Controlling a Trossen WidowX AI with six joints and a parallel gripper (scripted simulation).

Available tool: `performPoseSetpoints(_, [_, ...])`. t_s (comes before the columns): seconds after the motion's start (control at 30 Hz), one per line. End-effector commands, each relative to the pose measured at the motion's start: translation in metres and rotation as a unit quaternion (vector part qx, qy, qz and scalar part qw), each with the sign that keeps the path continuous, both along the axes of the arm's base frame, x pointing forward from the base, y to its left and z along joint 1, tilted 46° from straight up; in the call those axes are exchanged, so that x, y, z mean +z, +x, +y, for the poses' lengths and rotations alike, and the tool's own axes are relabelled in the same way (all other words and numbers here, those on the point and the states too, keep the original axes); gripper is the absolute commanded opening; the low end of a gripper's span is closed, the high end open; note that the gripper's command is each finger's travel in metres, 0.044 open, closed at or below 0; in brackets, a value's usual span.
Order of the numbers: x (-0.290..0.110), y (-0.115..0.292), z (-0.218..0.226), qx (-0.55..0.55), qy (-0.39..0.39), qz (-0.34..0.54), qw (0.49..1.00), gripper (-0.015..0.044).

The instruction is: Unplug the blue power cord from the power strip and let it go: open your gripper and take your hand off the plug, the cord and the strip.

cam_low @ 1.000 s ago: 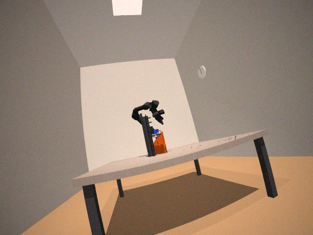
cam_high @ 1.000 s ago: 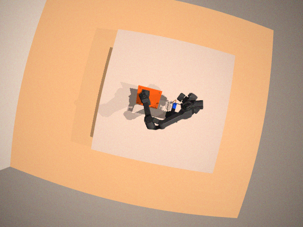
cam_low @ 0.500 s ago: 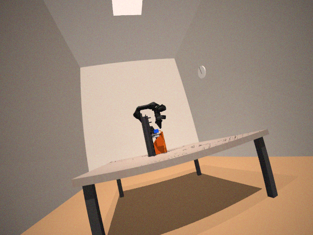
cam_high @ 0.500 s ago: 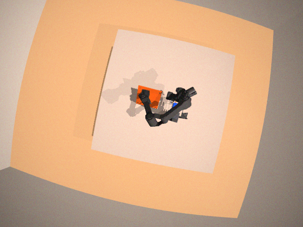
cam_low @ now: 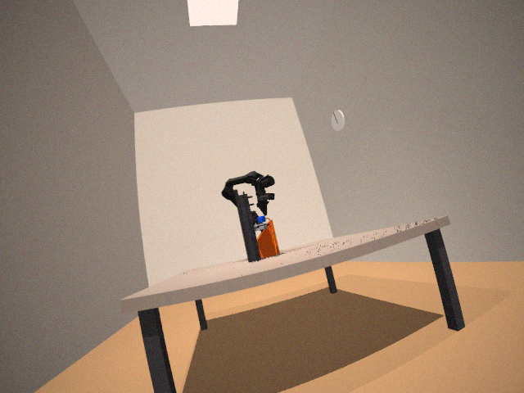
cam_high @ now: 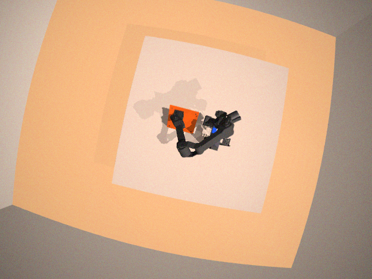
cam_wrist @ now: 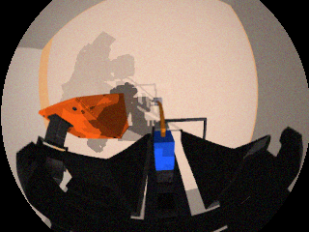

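The blue plug (cam_high: 214, 129) (cam_low: 261, 219) (cam_wrist: 164, 155) shows between and beyond the fingers in the wrist view, with a thin orange-brown cord (cam_wrist: 162, 118) at its far end. Its near end adjoins a dark block (cam_high: 214, 147) (cam_wrist: 166, 203), seemingly the power strip; the join is too dark to tell whether it is seated. My gripper (cam_low: 264, 214) (cam_wrist: 166, 136) is partly open and grips nothing. It points down, with its tips close above the plug in the exterior view; a pale gap shows right of the plug. In the top view the arm hides the fingertips.
The orange panel (cam_high: 186, 117) (cam_low: 268, 243) (cam_wrist: 101, 116) stands left of the plug in the wrist view, with the arm's base on it. A tall dark post (cam_low: 247, 228) rises beside the plug. A thin black wire frame (cam_wrist: 185, 119) runs right of the plug. The pale table (cam_high: 180, 176) is underneath.
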State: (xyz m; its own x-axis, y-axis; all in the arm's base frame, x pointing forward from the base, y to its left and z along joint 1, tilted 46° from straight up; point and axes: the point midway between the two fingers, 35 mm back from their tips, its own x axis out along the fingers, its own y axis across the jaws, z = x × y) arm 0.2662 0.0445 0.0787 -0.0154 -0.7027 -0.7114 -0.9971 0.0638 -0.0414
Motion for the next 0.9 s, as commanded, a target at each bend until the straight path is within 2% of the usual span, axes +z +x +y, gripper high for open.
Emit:
performPoseSetpoints(0.0, [0.005,-0.002,-0.005,0.003,-0.003,0.003,1.000,0.0160])
performPoseSetpoints(0.33, [0.014,-0.003,-0.015,0.003,-0.003,0.003,1.000,0.0160])
performPoseSetpoints(0.77, [0.006,-0.004,-0.024,0.003,-0.004,0.003,1.000,0.0160])
performPoseSetpoints(0.87, [0.008,-0.003,-0.022,-0.001,-0.001,0.001,1.000,0.0081])
